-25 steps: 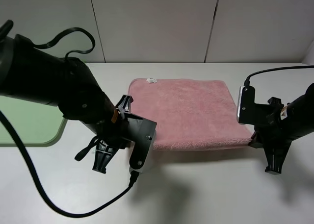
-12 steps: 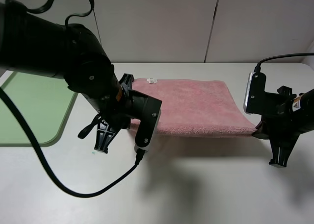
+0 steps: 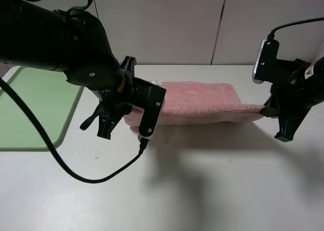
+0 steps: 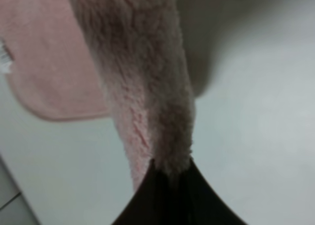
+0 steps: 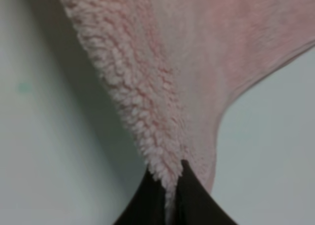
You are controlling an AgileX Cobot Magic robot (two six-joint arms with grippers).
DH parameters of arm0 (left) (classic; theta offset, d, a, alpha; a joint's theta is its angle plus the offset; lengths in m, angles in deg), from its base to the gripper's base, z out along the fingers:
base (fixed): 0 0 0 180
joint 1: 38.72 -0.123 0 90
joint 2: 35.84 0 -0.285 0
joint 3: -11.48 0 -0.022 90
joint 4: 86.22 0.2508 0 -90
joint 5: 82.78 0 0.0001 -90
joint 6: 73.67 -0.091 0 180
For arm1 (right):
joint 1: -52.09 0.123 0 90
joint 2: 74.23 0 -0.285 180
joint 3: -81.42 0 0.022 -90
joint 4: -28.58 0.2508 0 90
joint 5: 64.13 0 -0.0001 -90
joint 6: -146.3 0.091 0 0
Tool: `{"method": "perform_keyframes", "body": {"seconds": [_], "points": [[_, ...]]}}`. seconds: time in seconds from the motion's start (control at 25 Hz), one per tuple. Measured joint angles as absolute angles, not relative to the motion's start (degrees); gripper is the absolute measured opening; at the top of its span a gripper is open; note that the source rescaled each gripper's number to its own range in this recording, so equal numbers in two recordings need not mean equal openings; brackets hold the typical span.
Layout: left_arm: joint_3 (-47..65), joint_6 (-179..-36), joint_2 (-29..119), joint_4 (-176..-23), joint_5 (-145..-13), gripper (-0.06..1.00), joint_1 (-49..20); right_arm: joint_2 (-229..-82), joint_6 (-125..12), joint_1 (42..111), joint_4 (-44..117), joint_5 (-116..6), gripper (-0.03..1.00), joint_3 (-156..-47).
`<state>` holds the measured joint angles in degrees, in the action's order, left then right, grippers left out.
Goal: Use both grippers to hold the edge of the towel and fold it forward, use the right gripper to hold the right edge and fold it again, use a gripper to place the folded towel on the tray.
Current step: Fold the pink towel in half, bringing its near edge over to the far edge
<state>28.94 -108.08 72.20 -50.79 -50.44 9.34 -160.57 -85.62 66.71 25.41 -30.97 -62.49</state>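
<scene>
My left gripper is clenched on the towel, the fluffy pink cloth pinched between its black jaws. My right gripper is clamped the same way on the other end. From the high camera, the two grippers hold the near edge above the desk, left end and right end, with the cloth stretched between them and a shadow beneath it. The far part rests on the desk, a small white label at its far left corner. The green tray lies to the left, apart from the towel and partly hidden by my left arm.
</scene>
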Motion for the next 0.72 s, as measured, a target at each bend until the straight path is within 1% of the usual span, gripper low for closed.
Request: {"method": "perform_keyframes", "body": {"seconds": [0.32, 0.52, 0.72], "points": [[26.94, -99.49, 72.2, -38.24, -50.5, 0.0, 9.38, -160.81, -85.57, 66.71, 24.12, -30.35, 0.0, -66.5], [22.95, -98.56, 72.25, -36.84, -49.3, 0.0, 9.31, -163.61, -84.86, 66.71, 22.84, -29.49, 0.0, -69.21], [21.58, -99.47, 72.3, -36.88, -50.31, 0.0, 8.19, -166.81, -84.16, 66.71, 22.48, -29.38, 0.0, -70.83]]}}
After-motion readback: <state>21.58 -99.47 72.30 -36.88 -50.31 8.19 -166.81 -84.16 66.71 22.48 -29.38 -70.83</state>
